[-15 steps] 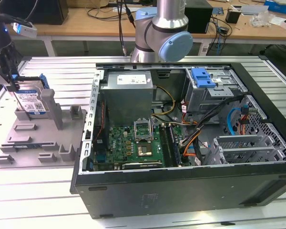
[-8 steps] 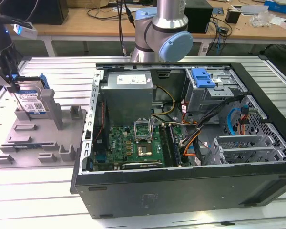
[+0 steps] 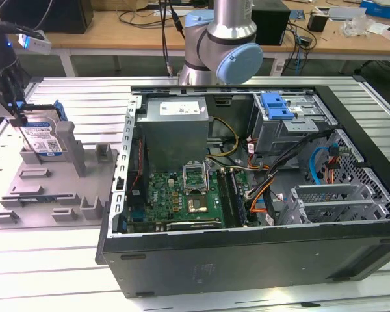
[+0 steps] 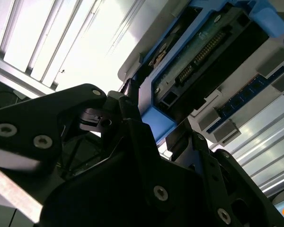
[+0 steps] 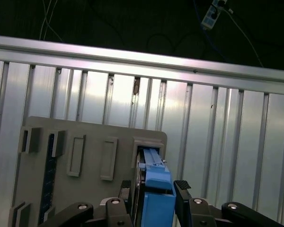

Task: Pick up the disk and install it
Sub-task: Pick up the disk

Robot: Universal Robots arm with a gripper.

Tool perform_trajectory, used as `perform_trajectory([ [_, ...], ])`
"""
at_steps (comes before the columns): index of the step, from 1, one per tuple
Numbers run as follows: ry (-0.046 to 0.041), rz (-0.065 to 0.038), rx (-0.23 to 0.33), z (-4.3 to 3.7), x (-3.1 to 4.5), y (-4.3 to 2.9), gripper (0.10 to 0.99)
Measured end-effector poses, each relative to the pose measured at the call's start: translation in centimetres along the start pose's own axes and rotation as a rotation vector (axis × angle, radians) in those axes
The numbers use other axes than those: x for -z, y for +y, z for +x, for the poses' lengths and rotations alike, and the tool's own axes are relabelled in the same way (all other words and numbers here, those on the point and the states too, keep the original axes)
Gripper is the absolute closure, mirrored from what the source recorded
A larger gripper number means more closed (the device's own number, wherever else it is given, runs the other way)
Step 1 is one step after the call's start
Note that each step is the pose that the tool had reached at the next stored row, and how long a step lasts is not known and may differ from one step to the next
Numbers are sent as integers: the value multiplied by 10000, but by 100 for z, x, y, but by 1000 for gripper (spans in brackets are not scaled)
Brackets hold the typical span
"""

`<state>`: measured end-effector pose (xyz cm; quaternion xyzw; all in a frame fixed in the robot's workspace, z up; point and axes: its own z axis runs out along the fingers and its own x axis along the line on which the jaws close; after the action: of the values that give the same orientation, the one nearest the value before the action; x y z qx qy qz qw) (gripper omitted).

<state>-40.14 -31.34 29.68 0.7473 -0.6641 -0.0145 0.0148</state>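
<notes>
The disk (image 3: pixel 44 138) stands on edge in a slot of the grey holder (image 3: pixel 49 192), at the exterior view's left. It is silver with a blue-and-white label and a blue carrier around it. My gripper (image 3: pixel 18 117) reaches down over its top edge. In the first wrist view the blue carrier (image 5: pixel 157 189) sits between my two black fingers (image 5: pixel 182 189), which lie close against both of its sides. The second wrist view looks past the fingers (image 4: pixel 132 101) onto the disk's connector end (image 4: pixel 203 56). The disk is still seated in the slot.
An open computer case (image 3: pixel 247 260) lies to the holder's right, with a motherboard (image 3: pixel 182 195) and cables inside. A grey drive cage (image 3: pixel 292 127) topped by a fixed blue bracket (image 3: pixel 276 106) sits at its far corner. The arm's base (image 3: pixel 221 45) stands behind the case. A slatted aluminium table (image 3: pixel 84 91) carries everything.
</notes>
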Motion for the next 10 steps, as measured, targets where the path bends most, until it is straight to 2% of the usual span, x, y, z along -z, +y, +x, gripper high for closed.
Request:
perform_trajectory([
  [10,1,3,1,0,-1,0,604],
])
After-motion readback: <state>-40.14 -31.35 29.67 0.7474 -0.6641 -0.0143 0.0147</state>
